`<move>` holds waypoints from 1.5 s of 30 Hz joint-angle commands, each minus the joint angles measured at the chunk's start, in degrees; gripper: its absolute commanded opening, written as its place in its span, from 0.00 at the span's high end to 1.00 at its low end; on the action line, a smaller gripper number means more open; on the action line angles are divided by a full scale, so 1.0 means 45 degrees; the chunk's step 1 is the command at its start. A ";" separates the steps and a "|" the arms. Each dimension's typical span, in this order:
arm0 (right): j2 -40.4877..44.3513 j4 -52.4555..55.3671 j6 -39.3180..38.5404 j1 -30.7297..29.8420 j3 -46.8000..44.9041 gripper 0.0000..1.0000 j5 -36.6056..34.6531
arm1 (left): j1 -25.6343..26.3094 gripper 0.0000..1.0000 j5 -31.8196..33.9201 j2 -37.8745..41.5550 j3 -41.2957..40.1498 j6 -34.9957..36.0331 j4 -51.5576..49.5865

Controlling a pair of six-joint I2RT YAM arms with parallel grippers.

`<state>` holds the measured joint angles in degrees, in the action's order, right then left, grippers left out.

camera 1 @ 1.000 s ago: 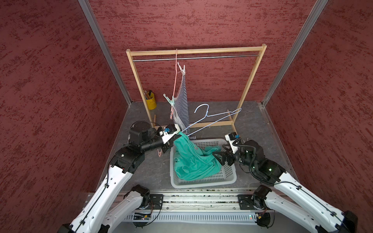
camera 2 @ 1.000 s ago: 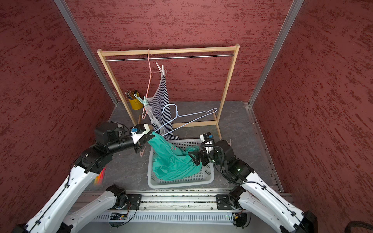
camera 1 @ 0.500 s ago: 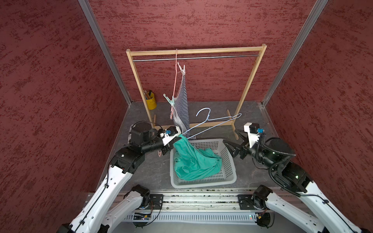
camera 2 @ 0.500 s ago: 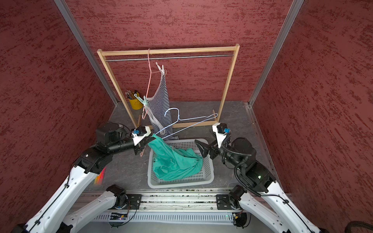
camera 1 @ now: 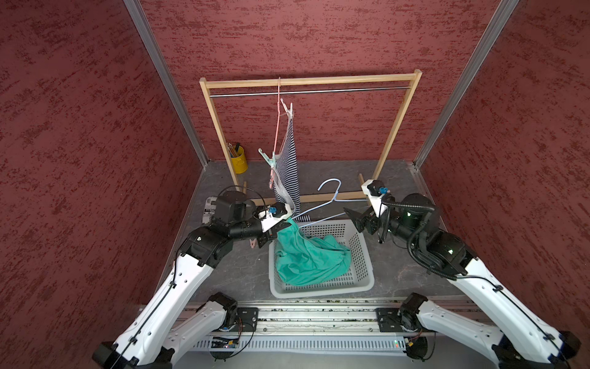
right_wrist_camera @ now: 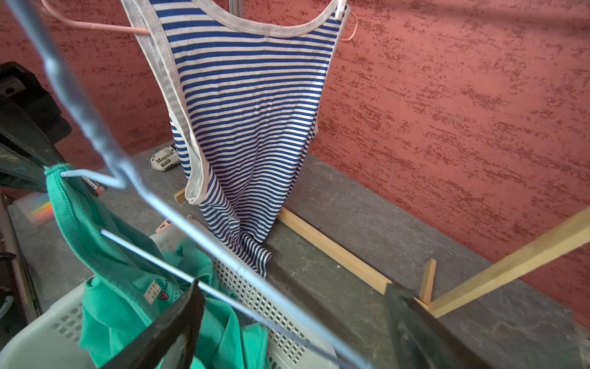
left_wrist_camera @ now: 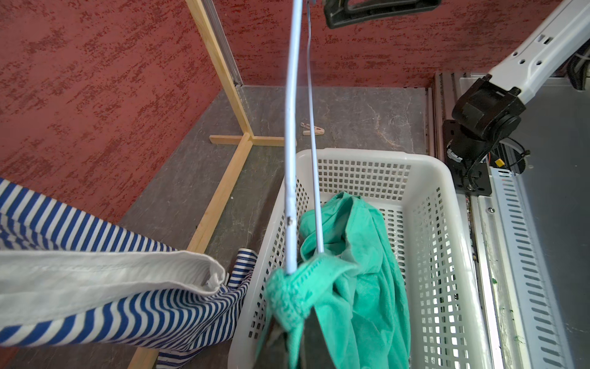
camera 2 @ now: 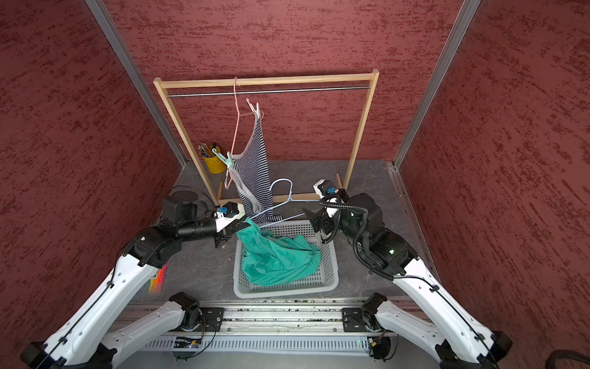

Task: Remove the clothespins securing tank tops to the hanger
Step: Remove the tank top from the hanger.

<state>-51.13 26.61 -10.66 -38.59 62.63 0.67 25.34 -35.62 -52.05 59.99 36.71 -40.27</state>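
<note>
The teal tank top [camera 1: 309, 255] lies heaped in the white basket [camera 1: 362, 252]. One strap is still hooked on the end of a pale blue wire hanger [camera 1: 332, 198]. My left gripper [camera 1: 281, 228] [left_wrist_camera: 297, 319] is shut on that strap and hanger end. My right gripper [camera 1: 356, 219] [right_wrist_camera: 292, 319] stands open at the hanger's other end, with both wires running between its fingers. The striped tank top [camera 1: 289, 166] hangs on a pink hanger [camera 1: 277, 127], held by a white clothespin [camera 1: 287, 107] and a mint one [camera 1: 266, 156]. Loose pink clothespins lie on the floor [camera 1: 253, 243] [left_wrist_camera: 313, 128].
The wooden rack [camera 1: 306, 83] with its metal rail spans the back, and its foot bars lie on the floor behind the basket. A yellow cup of pencils [camera 1: 238, 159] stands at its left post. A small printed packet [camera 1: 209, 209] lies behind my left arm.
My right gripper left the teal top in the basket, rose and swung back to the right, to the blue hanger's free end. The teal top slumped lower. The left arm barely moved.
</note>
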 commanded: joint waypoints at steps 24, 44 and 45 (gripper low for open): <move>0.0220 0.0383 -0.2263 -0.0077 0.0051 1.00 0.2629 | 0.0110 0.96 -0.0642 -0.0510 0.0666 0.1324 -0.1161; 0.1611 0.1575 -0.2825 -0.0060 0.0103 1.00 -0.1026 | 0.0052 1.00 0.1205 0.0950 -0.1321 -0.0995 0.2714; 0.1655 0.1567 -0.2791 -0.0062 0.0105 1.00 -0.1041 | 0.0052 1.00 0.1162 0.0905 -0.1300 -0.0990 0.2717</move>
<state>-45.15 36.40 -26.65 -39.62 61.78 1.78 25.98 -32.03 -47.79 54.59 34.33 -28.86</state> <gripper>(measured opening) 0.082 0.048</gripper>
